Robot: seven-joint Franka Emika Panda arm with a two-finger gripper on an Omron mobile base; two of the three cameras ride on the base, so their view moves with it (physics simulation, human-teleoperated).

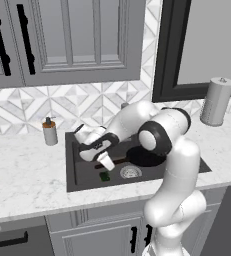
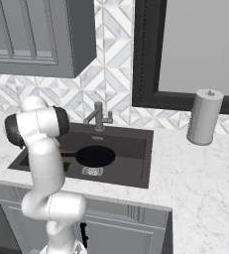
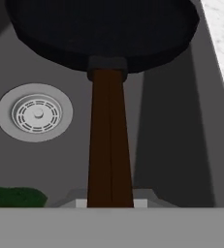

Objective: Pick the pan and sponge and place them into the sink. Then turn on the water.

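Note:
The black pan (image 3: 104,29) lies low inside the dark sink (image 1: 72,167), over its right half, also seen as pan (image 1: 148,157) and pan (image 2: 95,156). My gripper (image 3: 110,203) is shut on the pan's reddish-brown handle (image 3: 109,140), near the handle's end. From the left base camera, the gripper (image 1: 108,164) hangs over the sink's left part. The dark green sponge (image 1: 105,176) rests on the sink floor left of the round drain (image 1: 131,172); it shows as sponge (image 3: 14,197) too. The grey faucet (image 2: 98,116) stands behind the basin, with no water running.
A brown-and-white soap dispenser (image 1: 49,131) stands on the white marble counter (image 1: 22,175) left of the sink. A grey paper-towel roll (image 2: 204,117) stands at the back right. Wall cabinets (image 1: 62,35) hang above, and my arm's elbow (image 1: 157,137) arches over the basin.

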